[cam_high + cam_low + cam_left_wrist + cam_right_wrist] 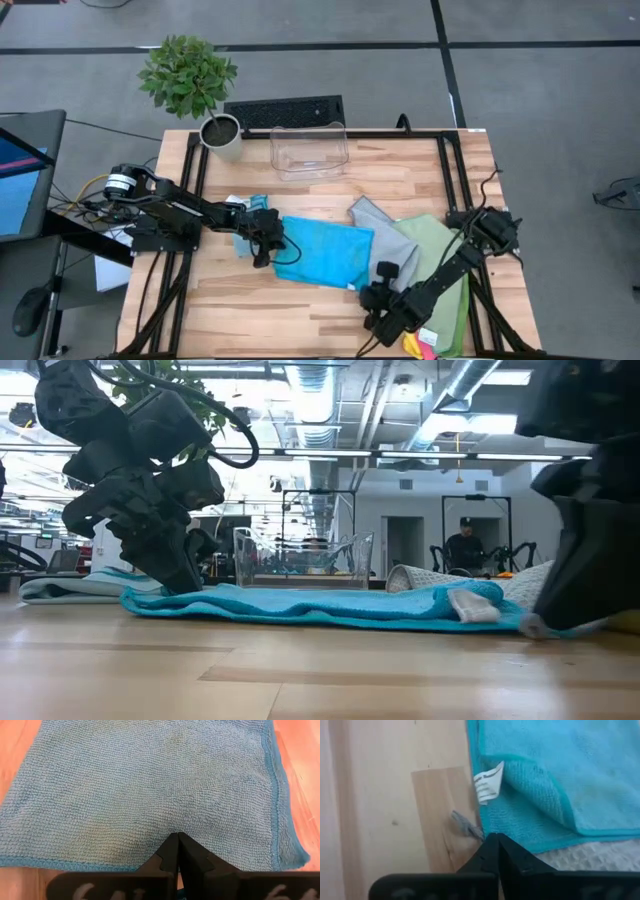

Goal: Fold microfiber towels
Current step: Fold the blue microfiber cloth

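A: Where does the teal towel lie?

B: Flat on the table, stretched between the two tools. The left gripper sits at one short edge, the right gripper at the opposite corner, beside the white tag.

A: And the jaws?

B: Both pressed together. The left one's tips meet right at the towel's hem, and whether they pinch the cloth cannot be told; the right one's tips meet just at the corner hem, with grey cloth under it (a grip there cannot be confirmed either).

A: How would it handle?

B: Light and limp, likely. It will sag and drag on the wood, clinging to the grey towel and green towel behind the right tool. The stitched hem at a corner looks the firmest hold, since the middle would only bunch.
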